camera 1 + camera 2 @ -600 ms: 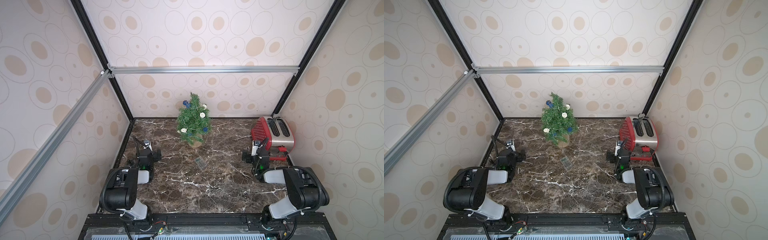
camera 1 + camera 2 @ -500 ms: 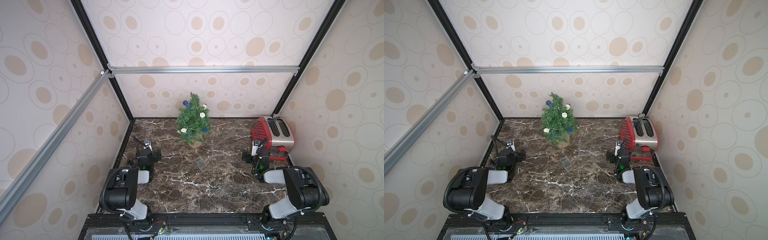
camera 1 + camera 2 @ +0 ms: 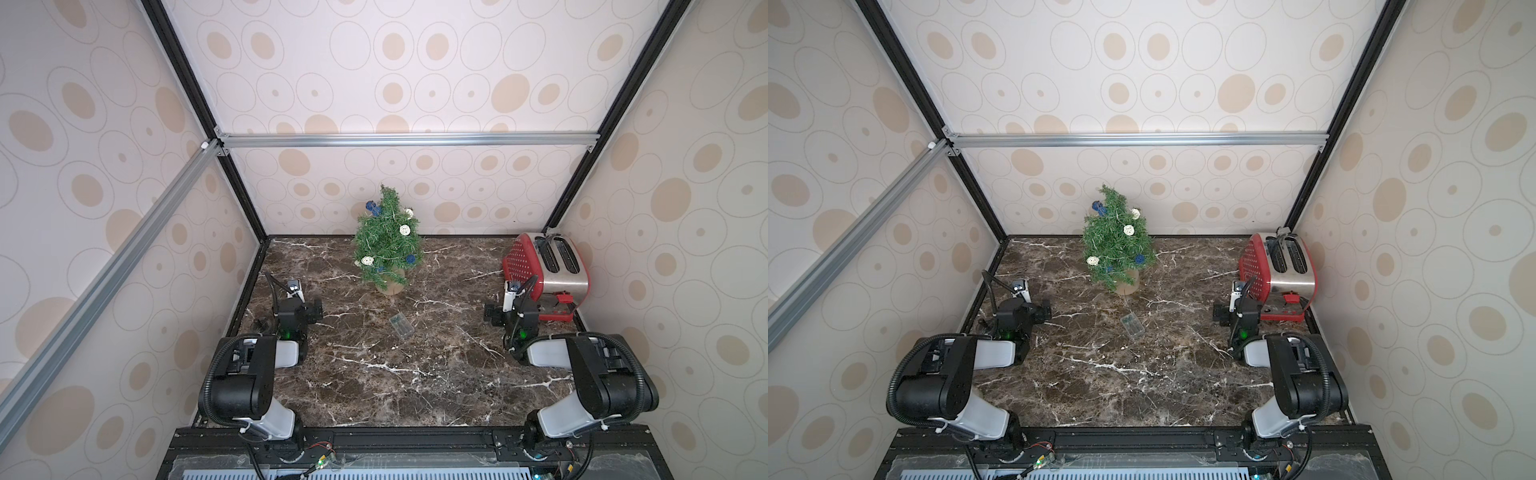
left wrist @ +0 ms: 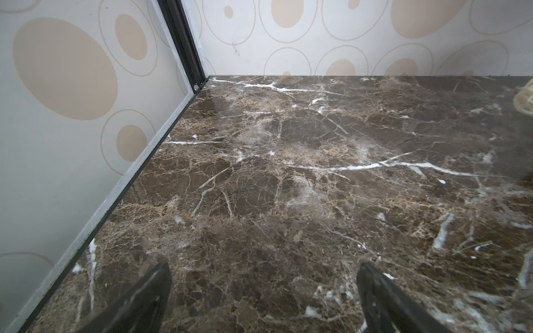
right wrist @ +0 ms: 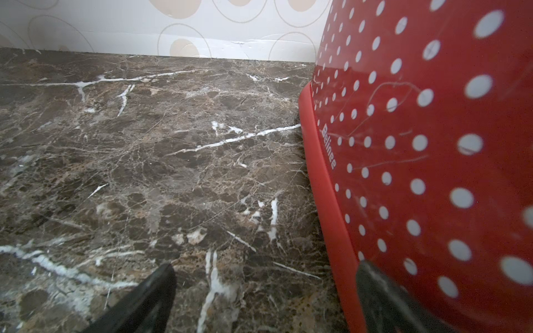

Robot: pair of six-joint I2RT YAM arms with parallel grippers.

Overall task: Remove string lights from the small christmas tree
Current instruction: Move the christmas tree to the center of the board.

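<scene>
Staying open, left gripper, right gripper, string lights unmoved

nothing visibly shifts between the earlier top views and now. the left gripper and right gripper sit at the same spots on either side of the small christmas tree. the string lights on the tree and their battery box in front of it lie exactly as before.

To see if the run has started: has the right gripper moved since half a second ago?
No. In a top view the right gripper sits just as close to the red toaster as before.
</scene>
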